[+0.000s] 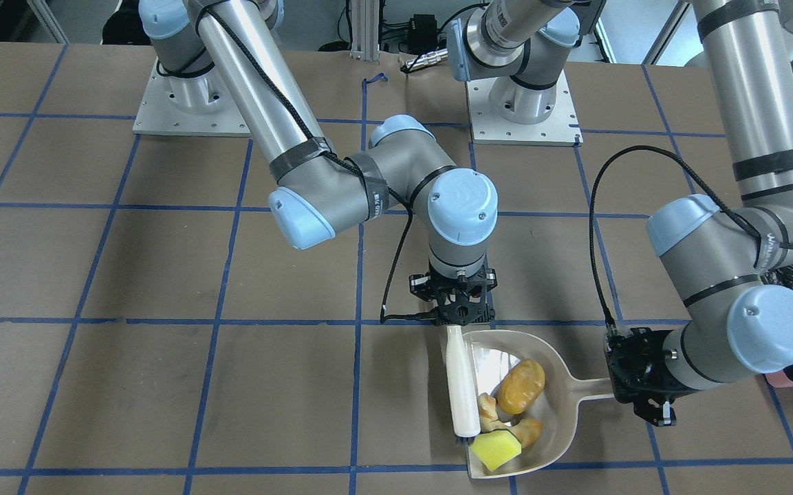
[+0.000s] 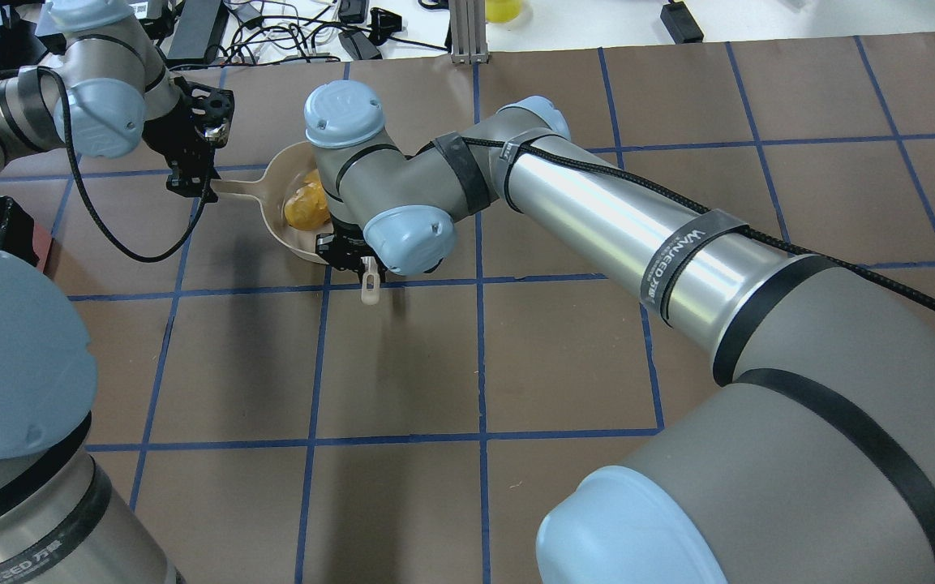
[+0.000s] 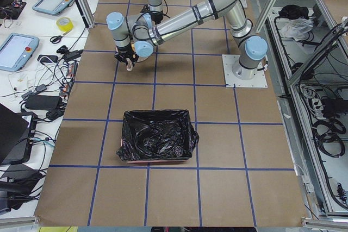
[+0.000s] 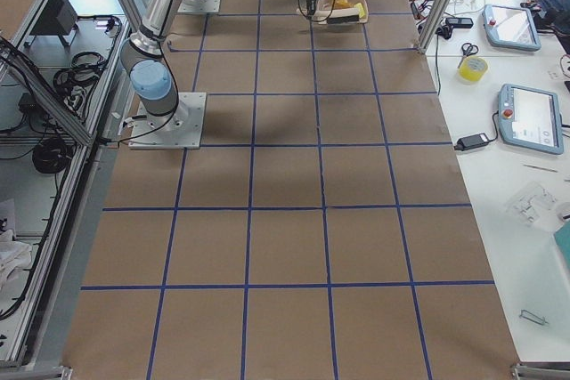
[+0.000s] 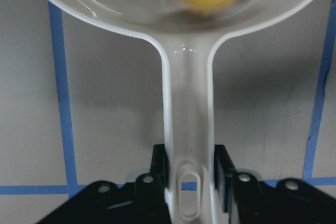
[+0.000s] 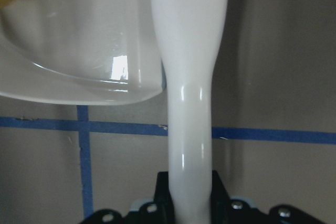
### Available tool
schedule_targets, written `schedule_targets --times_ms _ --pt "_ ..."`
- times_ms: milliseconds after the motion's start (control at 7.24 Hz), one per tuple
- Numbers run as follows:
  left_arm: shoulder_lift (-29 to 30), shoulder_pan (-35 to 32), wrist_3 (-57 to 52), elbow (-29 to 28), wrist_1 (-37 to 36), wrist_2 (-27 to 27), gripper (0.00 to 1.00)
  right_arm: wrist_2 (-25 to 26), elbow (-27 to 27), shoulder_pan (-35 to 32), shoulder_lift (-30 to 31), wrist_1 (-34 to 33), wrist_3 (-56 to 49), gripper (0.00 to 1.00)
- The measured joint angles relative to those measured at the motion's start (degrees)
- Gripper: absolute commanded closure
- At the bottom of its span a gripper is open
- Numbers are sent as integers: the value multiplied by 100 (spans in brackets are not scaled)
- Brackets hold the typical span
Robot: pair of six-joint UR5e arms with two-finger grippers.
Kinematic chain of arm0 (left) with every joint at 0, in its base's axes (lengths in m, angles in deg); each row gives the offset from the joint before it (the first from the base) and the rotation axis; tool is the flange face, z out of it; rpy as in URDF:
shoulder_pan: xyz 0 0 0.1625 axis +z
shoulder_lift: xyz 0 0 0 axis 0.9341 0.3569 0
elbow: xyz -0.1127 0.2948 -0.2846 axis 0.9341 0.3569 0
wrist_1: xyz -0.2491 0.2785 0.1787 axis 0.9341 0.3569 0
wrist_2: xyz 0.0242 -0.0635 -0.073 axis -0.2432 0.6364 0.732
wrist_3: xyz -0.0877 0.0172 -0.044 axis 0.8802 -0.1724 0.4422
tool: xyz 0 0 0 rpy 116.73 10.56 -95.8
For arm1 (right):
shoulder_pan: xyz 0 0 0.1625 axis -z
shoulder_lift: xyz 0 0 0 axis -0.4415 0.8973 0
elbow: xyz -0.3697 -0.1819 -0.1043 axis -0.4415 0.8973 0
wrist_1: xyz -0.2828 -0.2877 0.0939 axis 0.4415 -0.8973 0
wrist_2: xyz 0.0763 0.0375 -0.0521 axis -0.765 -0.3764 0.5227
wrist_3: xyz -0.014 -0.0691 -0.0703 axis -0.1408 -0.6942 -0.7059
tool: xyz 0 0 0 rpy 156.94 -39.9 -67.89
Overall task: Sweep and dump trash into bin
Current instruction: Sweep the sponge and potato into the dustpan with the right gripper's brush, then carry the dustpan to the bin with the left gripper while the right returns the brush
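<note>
Brown gridded desk (image 1: pixel 162 385) | trash (image 1: pixel 516 392) inside dustpan (image 1: pixel 489 357) | left hand (image 5: pixel 190 166) clamped on dustpan handle | right hand (image 6: pixel 190 192) clamped on brush (image 1: pixel 461 385), along dustpan mouth | bin (image 3: pixel 157 137) well apart from dustpan

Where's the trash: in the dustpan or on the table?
In the dustpan: the trash lies inside its scoop, sponge piece at the open edge.

**Trash in the dustpan, bin well apart**

The dustpan (image 1: pixel 489 354) lies on the counter (image 1: pixel 162 385), its handle between the left fingers (image 5: pixel 159 167). The trash (image 1: pixel 520 388) sits in the pan, ahead of them. The brush (image 1: pixel 461 385), between the right fingers (image 6: pixel 217 191), lies along the pan's far edge, just beside the trash. The bin (image 3: pixel 156 114) stands well apart.
</note>
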Motion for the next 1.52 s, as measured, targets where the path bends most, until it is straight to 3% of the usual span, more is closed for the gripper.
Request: schedule_targets --times_ms 414,829,1105,1519 --pt "-17 25 -6 47 -45 -3 100 -170 425 -198 -132 -17 389 100" --pt "-40 90 -49 131 -70 18 100 -474 490 -284 52 193 837 100" --pt "-50 127 -59 161 -74 119 100 -519 490 -239 353 1154 848 100" --pt "-73 449 -124 151 -18 727 100 37 283 367 989 2413 657 100"
